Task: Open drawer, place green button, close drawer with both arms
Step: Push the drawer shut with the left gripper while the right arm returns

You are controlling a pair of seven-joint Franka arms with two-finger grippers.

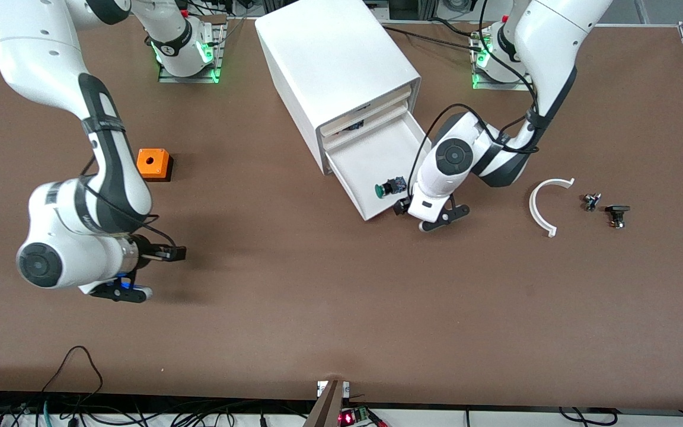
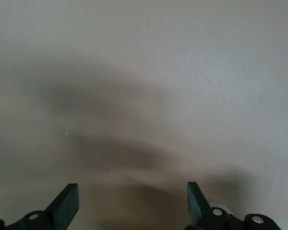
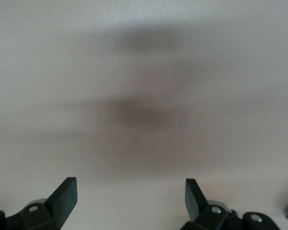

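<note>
The white cabinet [image 1: 329, 59] stands mid-table with its bottom drawer [image 1: 371, 151] pulled out. The green-capped button [image 1: 390, 188] lies on its side inside the drawer, close to the drawer's front. My left gripper [image 1: 431, 217] hangs low just off the drawer's front corner, toward the left arm's end of the table. It is open and empty, and the left wrist view [image 2: 133, 189] shows only bare table between its fingers. My right gripper [image 1: 150, 270] is open and empty over bare table, with nothing between its fingers in the right wrist view [image 3: 131, 184].
An orange cube with a hole [image 1: 153, 163] sits toward the right arm's end. A white curved strip [image 1: 543, 204] and two small dark components [image 1: 590, 201] [image 1: 617, 214] lie toward the left arm's end. The two upper drawers sit slightly ajar.
</note>
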